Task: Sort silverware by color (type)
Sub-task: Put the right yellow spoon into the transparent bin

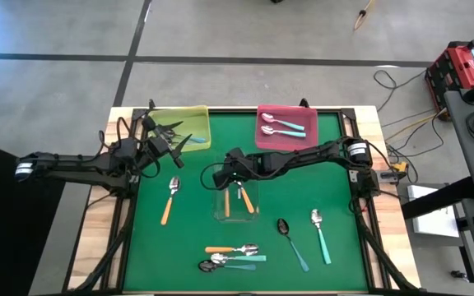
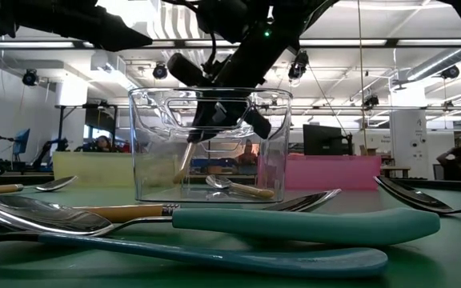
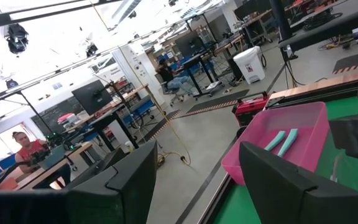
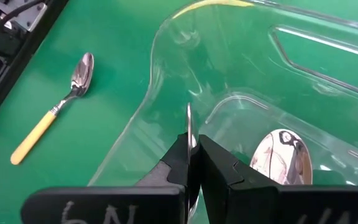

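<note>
Because the spoon hangs over the clear tray, lower before letting go.
High view: right gripper (image 1: 227, 182) above clear tray (image 1: 235, 201); left gripper (image 1: 174, 141) spread, idle by yellow tray (image 1: 183, 119).
Low view: orange-handled spoon (image 2: 189, 160) tilted inside the tray; keep it off the wall.
Right wrist view: fingers (image 4: 219, 174) pinching the spoon's edge; release low, beside the spoon (image 4: 283, 158) lying there.
</note>
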